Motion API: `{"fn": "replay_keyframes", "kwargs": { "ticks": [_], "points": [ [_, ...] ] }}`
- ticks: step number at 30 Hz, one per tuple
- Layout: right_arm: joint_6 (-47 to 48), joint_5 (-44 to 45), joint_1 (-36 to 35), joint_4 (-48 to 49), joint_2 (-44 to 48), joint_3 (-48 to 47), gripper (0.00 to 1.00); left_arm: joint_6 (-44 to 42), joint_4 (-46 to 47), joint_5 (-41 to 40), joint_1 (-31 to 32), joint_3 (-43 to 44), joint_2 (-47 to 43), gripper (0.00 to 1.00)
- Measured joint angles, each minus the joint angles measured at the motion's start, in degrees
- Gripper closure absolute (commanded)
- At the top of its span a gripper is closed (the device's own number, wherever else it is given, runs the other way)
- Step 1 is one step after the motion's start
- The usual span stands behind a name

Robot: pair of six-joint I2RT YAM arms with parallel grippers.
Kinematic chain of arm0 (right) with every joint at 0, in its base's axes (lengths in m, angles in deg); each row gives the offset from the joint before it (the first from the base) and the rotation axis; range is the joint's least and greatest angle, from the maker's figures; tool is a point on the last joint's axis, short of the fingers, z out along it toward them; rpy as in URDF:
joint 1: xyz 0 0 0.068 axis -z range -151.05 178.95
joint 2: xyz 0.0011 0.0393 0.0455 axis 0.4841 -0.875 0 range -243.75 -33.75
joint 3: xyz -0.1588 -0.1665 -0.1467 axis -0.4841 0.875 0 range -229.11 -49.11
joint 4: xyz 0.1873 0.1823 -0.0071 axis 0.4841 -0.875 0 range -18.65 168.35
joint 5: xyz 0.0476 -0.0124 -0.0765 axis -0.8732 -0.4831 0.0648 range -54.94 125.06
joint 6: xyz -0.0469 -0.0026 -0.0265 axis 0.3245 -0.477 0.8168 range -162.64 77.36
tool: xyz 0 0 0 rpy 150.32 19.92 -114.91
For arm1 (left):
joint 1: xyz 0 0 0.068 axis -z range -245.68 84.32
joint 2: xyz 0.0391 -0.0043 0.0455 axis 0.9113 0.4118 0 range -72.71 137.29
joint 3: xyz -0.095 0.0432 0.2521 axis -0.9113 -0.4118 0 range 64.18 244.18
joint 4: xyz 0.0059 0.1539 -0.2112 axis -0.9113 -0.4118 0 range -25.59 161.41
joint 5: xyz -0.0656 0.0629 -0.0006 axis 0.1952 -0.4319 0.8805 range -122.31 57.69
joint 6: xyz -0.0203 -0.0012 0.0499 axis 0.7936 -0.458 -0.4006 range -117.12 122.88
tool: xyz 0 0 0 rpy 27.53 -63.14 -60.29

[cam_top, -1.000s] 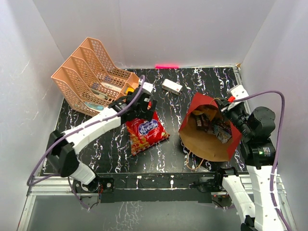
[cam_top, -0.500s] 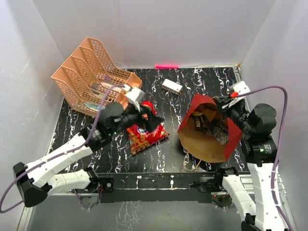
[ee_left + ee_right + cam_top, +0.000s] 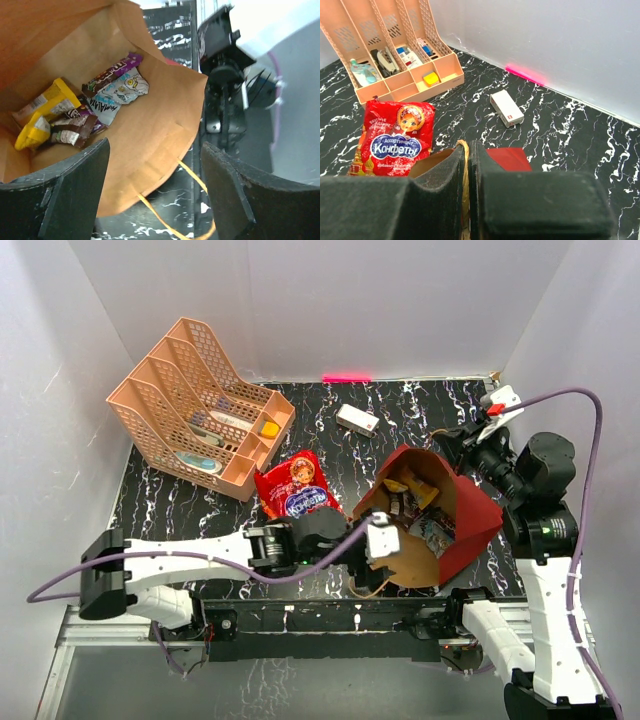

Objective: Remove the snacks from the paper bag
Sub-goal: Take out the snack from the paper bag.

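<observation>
Candy packets (image 3: 90, 107) lie inside paper bag (image 3: 160, 125), just beyond left hand (image 3: 155, 150).

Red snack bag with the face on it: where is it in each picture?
Top view: the red snack bag lies left of middle, near the peach rack.
Left wrist view: not in it; only the paper bag's inside shows.
Right wrist view: lower left, just below the peach rack.
Shared landmark: the paper bag, in all three views.
</observation>
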Motion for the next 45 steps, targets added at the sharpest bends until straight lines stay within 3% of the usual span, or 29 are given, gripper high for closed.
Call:
{"fn": "replay_keyframes", "kwargs": {
  "ticks": [9,17,26,31,36,40,45],
  "points": [
    [-0.5,-0.3,0.0,-0.7,2.4,0.0,0.92,-18.9,0.9,-5.0,1.5,2.7,12.3,0.66],
    [-0.5,-1.6,0.0,-0.7,2.5,0.0,0.92,-31.3,4.7,-7.4,1.3,4.6,24.1,0.62],
    [-0.4,-1.4,0.0,-1.9,2.6,-0.7,0.92,-34.9,5.4,-9.8,1.1,7.8,27.9,0.55],
    [-0.1,-1.3,0.0,-2.0,2.3,-0.7,0.92,-32.9,5.6,-11.5,0.9,7.8,27.2,0.43],
    [1.1,-1.1,0.0,-1.8,1.1,-0.7,0.92,-22.6,-0.3,-5.9,0.7,7.9,19.1,0.31],
    [1.3,-2.6,0.0,-0.8,0.0,-0.4,0.92,-14.3,-2.7,1.6,0.6,8.5,9.0,0.29],
    [0.8,-6.1,0.0,0.9,-1.9,-0.2,0.92,-10.5,-6.2,8.0,0.6,13.1,3.1,0.37]
  ]
}}
